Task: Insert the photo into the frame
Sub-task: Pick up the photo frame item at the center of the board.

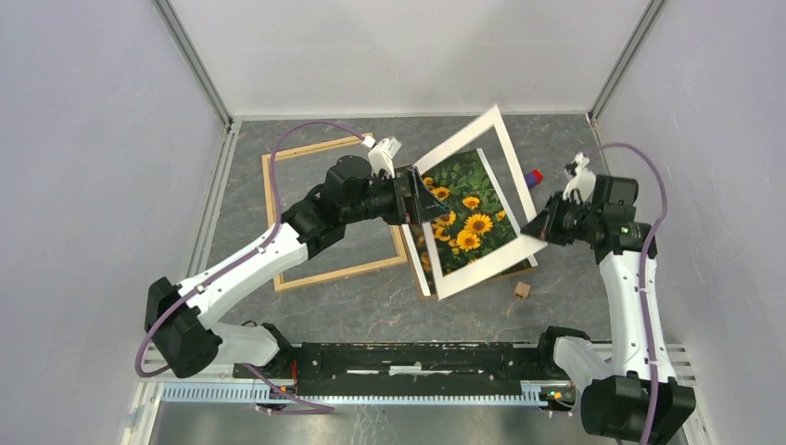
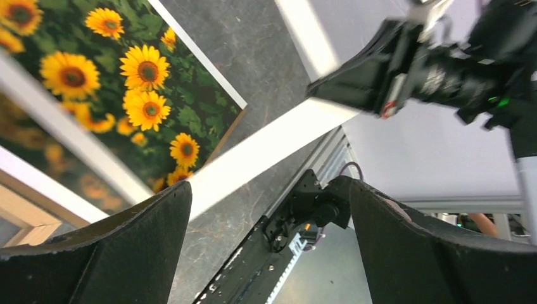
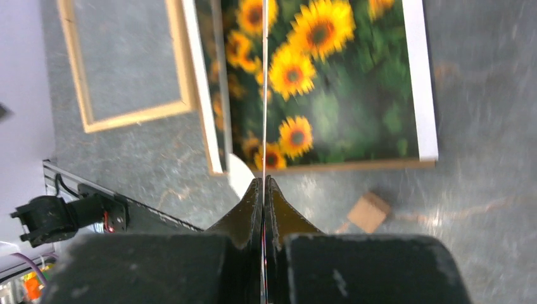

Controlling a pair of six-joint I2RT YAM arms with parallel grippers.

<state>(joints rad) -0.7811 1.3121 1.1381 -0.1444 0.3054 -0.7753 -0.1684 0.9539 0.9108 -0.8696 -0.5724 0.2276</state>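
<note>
The light wooden frame (image 1: 338, 274) lies flat at the table's nine o'clock, the white mat (image 1: 491, 264) tilts above the sunflower photo (image 1: 466, 218) at the frame's three o'clock, apparently on brown board, the right gripper (image 1: 538, 227) pinching the mat's edge, the left gripper (image 1: 431, 199) spread wide.

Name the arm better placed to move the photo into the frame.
Left: the left pincer is open beside the photo, near the frame; the right pincer is shut on the white mat.
</note>
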